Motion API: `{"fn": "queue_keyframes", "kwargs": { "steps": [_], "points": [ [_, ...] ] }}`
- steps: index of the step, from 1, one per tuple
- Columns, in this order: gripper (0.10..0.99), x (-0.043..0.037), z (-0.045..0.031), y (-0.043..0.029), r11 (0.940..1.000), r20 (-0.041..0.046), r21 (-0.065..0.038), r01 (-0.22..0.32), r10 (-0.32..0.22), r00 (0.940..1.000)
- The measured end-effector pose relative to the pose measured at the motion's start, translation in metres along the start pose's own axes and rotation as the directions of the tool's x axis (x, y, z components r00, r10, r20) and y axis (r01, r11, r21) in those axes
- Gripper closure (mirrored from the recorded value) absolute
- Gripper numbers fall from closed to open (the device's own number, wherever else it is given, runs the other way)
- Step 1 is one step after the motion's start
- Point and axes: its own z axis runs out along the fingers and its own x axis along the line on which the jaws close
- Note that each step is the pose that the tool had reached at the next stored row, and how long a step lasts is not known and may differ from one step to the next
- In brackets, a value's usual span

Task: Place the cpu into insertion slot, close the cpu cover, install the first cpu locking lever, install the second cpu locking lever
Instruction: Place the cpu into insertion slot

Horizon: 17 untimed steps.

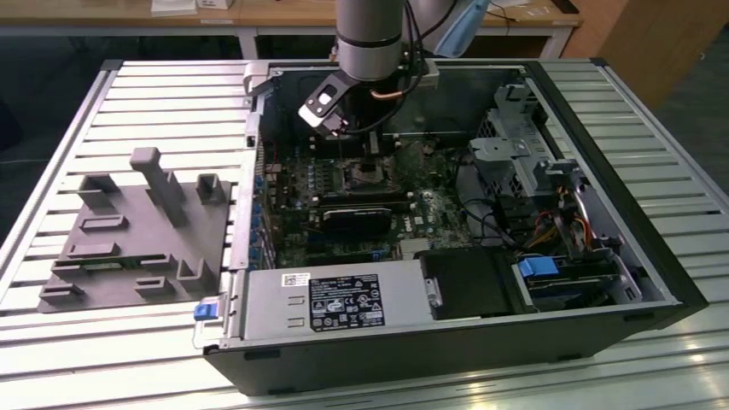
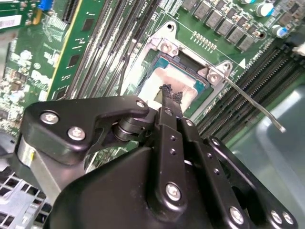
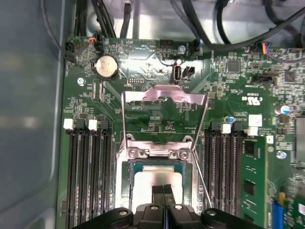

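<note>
Placement: cpu (image 3: 155,180) sits flat in insertion slot (image 3: 157,164); this step looks done.
Cover: cpu cover (image 3: 164,91) stands swung open, not yet closed.
Levers: locking lever (image 2: 252,102) juts free, unlatched.
Arm: gripper (image 2: 170,95) closed and empty, tips at the cpu's top.

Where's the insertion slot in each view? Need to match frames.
Exterior view: insertion slot mid-board, right at the gripper.
First wrist view: slot between the flipped-open cpu cover and the gripper.
Second wrist view: slot just beyond the gripper.
Shared landmark: the gripper.
</note>
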Motion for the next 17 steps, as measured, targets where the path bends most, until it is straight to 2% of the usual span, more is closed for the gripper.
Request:
{"fn": "queue_keyframes", "kwargs": {
  "steps": [2, 6, 8, 14, 17],
  "points": [
    [0.984, -0.0002, -0.0035, 0.0001, 1.0000, 0.0003, -0.003, 0.000, 0.000, 1.0000],
    [0.984, -0.0004, -0.0096, 0.0005, 0.9998, 0.0006, -0.018, -0.001, 0.001, 1.0000],
    [0.984, -0.0005, -0.0130, 0.0007, 0.9998, 0.0007, -0.022, -0.001, 0.001, 1.0000],
    [0.984, -0.0012, -0.0282, 0.0015, 0.9997, 0.0008, -0.024, -0.001, 0.001, 1.0000],
    [0.984, -0.0012, -0.0305, 0.0016, 0.9997, 0.0005, -0.025, -0.001, 0.001, 1.0000]
  ]
}}
